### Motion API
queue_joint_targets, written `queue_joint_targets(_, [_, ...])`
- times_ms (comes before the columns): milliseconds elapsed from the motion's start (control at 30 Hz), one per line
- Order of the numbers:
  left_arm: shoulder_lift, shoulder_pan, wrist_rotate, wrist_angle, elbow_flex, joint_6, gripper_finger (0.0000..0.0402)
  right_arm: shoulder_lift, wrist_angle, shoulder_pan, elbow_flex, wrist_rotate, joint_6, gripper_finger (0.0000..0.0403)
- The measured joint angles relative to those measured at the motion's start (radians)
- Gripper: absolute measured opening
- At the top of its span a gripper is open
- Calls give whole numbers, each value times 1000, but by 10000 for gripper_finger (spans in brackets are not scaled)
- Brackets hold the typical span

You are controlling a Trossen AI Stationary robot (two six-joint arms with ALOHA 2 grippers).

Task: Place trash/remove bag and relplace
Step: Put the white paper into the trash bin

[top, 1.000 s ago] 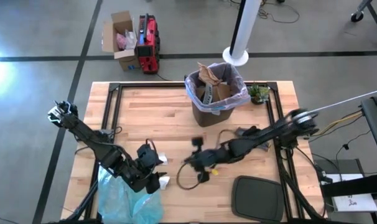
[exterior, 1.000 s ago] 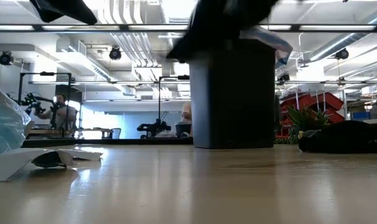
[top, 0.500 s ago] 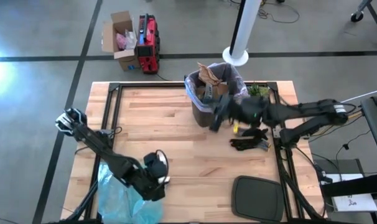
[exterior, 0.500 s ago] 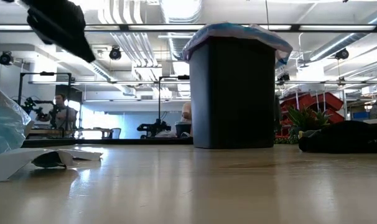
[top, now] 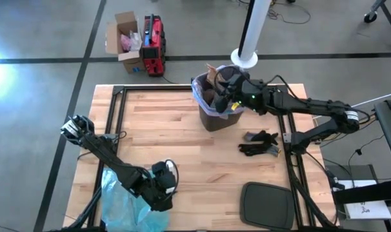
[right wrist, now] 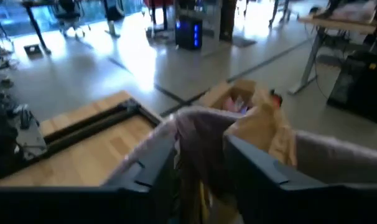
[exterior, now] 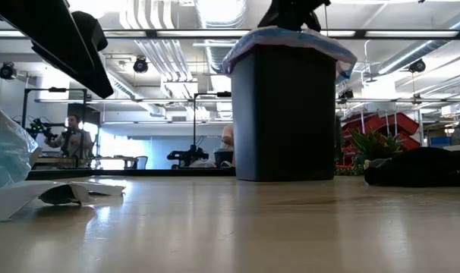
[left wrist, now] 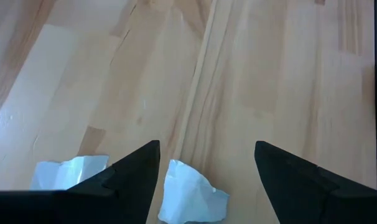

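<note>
L gripper (left wrist: 207, 171) low over table (top: 170, 129), fingers apart w/ white paper bit (left wrist: 190, 200) between, untouched. R gripper (top: 224, 92) over bag-lined (top: 199, 93) bin (exterior: 283, 114), fingers part open, holding nothing visible.

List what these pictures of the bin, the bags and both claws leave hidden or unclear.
- Bin contents: high view, right claw covers much of the opening.
- Whether the right claw holds anything: right wrist view, too blurred.
- Blue bag: high view, bottom edge cuts it off.
- White paper scrap: left wrist view, bottom edge cuts it, between the open left claw's fingers.
</note>
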Motion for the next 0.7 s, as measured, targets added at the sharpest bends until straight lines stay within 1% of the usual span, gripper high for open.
queue_joint_targets(100, [0,-1,0,-1,0,21,253,-24,-40,5,-2,-1,-5,189])
queue_joint_targets(200, [0,-2,4,-1,0,26,254,-78,-35,31,-2,0,-8,219])
queue_joint_targets(333, [0,-4,58,5,-9,26,247,-157,-31,96,-3,0,-40,246])
queue_joint_targets(400, [0,-4,79,6,-27,26,240,-189,-35,142,-11,1,-47,255])
queue_joint_targets(500, [0,-4,81,28,-69,26,228,-228,-40,215,-29,1,-49,262])
queue_joint_targets(700, [0,0,82,176,-199,40,209,-251,-42,347,-81,8,-49,258])
